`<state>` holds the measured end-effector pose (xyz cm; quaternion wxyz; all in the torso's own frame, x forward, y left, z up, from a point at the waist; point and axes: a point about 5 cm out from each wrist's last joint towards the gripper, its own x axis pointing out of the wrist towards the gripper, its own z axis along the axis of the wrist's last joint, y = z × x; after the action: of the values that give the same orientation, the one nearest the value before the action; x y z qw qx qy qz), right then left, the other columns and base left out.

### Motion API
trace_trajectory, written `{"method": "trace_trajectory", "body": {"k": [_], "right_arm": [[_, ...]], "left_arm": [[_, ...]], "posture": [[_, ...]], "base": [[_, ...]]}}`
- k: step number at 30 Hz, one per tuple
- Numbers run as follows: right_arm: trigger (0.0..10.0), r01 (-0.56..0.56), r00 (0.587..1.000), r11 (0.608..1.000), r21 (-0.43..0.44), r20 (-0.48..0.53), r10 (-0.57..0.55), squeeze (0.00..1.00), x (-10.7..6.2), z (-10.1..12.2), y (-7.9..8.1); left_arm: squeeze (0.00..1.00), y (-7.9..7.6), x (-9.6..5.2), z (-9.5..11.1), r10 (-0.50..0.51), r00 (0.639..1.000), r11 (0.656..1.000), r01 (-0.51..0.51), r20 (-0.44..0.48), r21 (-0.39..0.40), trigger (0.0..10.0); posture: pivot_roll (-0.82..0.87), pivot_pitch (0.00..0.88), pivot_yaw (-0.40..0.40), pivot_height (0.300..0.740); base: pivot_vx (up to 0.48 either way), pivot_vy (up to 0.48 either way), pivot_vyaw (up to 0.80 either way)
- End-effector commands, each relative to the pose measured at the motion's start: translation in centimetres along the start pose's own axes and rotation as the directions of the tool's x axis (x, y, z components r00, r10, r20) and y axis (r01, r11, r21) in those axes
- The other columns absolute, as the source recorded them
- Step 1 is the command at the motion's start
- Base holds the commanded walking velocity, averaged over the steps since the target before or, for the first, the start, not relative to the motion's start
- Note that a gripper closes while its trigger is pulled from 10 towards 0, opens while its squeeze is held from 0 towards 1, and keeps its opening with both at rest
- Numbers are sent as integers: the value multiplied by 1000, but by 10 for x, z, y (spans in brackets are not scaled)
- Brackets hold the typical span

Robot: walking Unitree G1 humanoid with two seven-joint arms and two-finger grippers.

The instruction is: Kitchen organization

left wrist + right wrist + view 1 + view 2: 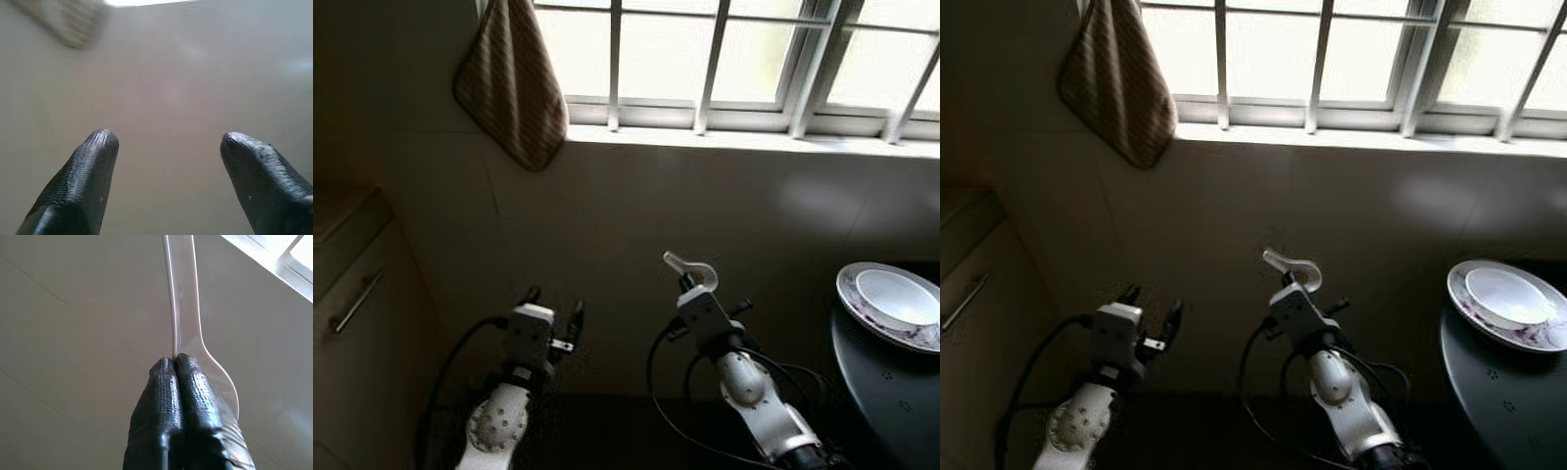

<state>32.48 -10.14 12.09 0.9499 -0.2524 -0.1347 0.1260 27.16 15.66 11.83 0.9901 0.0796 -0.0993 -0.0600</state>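
A white plastic soup spoon (690, 268) is pinched in the right gripper (688, 284), held up in the air in front of the pale tiled wall (636, 215), a little right of centre in the head view. In the right wrist view the two black fingers (171, 396) are pressed tight together on the spoon where handle meets bowl, with the handle running on past the tips toward the window (734, 59). That is a thin grip on a smooth, slippery edge: my worry is that any quick swing of the arm could make the spoon pivot or slide out and fall to the dark floor below.

At about three o'clock from the spoon, a white bowl (899, 297) sits on a floral-rimmed plate (862, 305), which rests at the edge of a dark round table (891, 392). If the spoon is bound there, the long handle leading the way might knock the bowl or nudge the plate toward the table's rim.

At about nine o'clock, the left gripper (551, 308) is raised with its fingers spread wide and nothing between them, pointing at bare wall. Further out, at ten o'clock, a striped cloth (514, 83) hangs by the window frame; a cupboard with a bar handle (357, 302) stands at far left.
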Motion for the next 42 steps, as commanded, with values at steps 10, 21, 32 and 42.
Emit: {"method": "trace_trajectory", "body": {"k": [10,21,32,42], "right_arm": [[0,57,995,998,-10,84,-56,0,12,21,-20],[0,54,989,999,6,137,-55,0,18,35,-23],[0,70,981,997,16,180,-71,0,29,49,-31],[0,70,965,997,36,253,-76,0,41,71,-37]], "left_arm": [[0,5,11,27,49,995,998,-53,92,34,10000],[0,10,13,43,93,986,995,-98,136,26,10000],[0,13,19,60,112,976,993,-118,189,21,10000],[0,13,24,79,105,962,993,-116,251,31,10000]], "posture": [[0,0,-39,736],[4,0,-42,736],[5,0,-43,736],[9,0,-46,736]], "base": [[0,0,800],[187,0,800],[390,0,800],[418,0,800]]}}
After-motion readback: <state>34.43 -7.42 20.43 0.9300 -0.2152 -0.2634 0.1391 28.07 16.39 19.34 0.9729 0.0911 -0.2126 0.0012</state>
